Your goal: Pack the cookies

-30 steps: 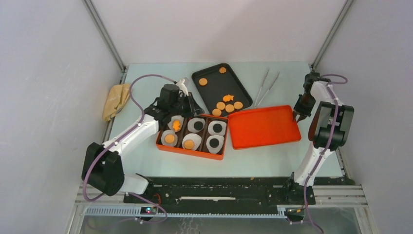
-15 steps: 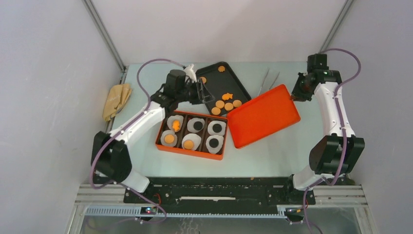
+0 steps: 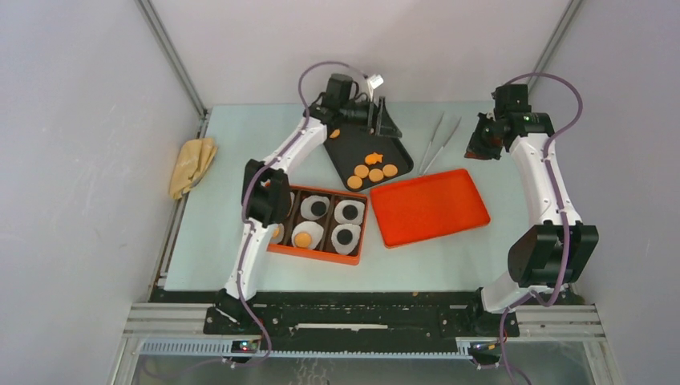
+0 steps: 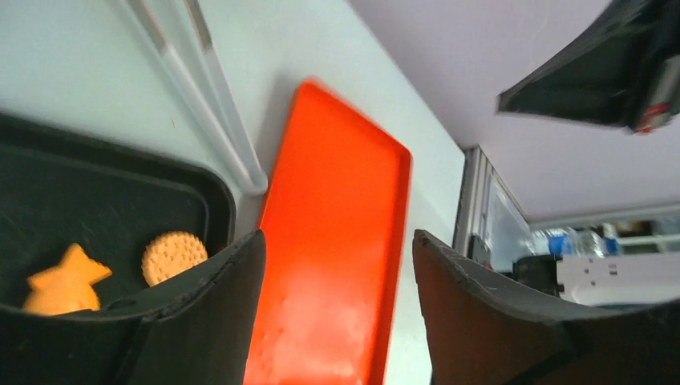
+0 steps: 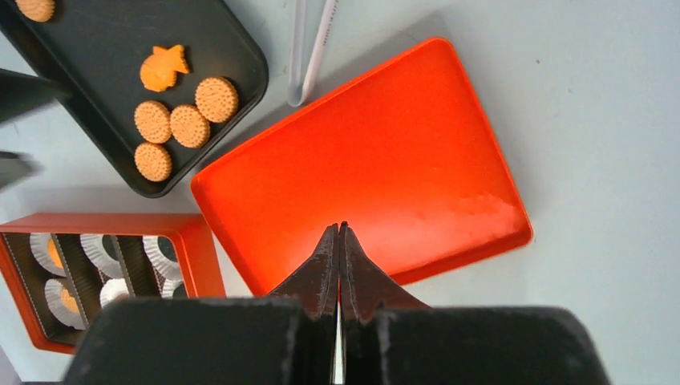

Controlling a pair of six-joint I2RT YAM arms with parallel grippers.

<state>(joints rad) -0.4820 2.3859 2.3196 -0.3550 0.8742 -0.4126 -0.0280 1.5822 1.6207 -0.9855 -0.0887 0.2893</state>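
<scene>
Cookies lie on the black tray (image 3: 346, 151): several round orange-brown ones (image 3: 375, 175), one alone (image 3: 334, 133) and a fish-shaped one (image 3: 373, 159). My left gripper (image 3: 388, 123) hovers over the tray's far right end, open and empty. Its wrist view shows the fish cookie (image 4: 64, 281) and a round cookie (image 4: 174, 254) beside the left gripper (image 4: 337, 261). The orange box (image 3: 360, 241) holds paper liners with dark cookies (image 3: 350, 212) and an orange one (image 3: 303, 238); my left arm hides its left side. The right gripper (image 5: 338, 230) is shut on nothing, above the orange lid (image 5: 385, 144).
The orange lid (image 3: 429, 206) lies flat to the right of the box. Clear tongs (image 3: 439, 140) rest between the tray and the right gripper (image 3: 479, 146). A yellow cloth (image 3: 191, 164) sits at the table's left edge. Grey walls close in on both sides.
My left arm swung from the box to the black tray's far end and its gripper opened. The right gripper closed fully. The orange lid, turned askew half a second ago, now lies flat.
</scene>
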